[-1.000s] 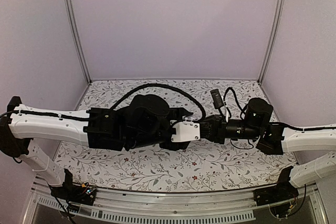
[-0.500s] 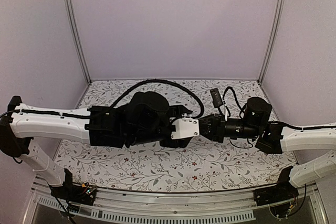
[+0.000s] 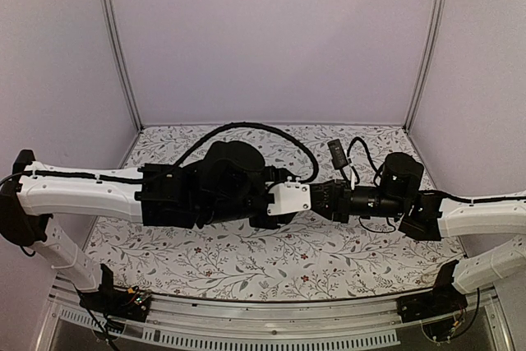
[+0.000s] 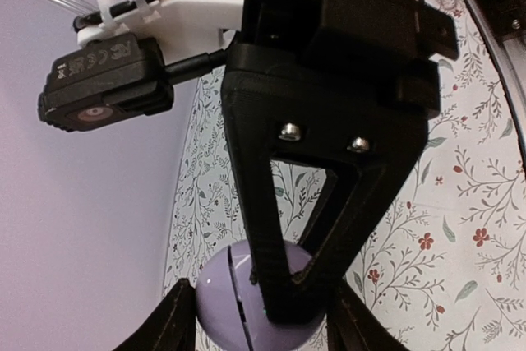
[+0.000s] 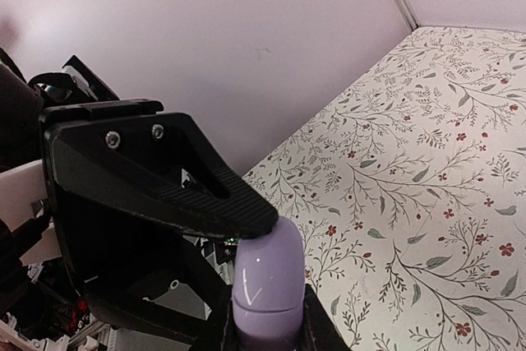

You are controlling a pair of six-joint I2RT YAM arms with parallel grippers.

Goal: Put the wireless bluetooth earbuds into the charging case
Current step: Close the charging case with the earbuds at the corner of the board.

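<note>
Above the middle of the desk [image 3: 246, 260], the right tool [image 5: 267, 330] is clenched on the purple case [image 5: 265, 273]. The left tool [image 4: 261, 326] straddles that same case from the left, though I cannot tell whether it actually grips. I can spot no earbuds in any view, so this looks like opening or handing over the case, and the next move calls for a firm, square hold by the left tool.

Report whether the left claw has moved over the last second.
Yes: in the overhead view the left claw has crept slightly toward the far edge of the table.
</note>
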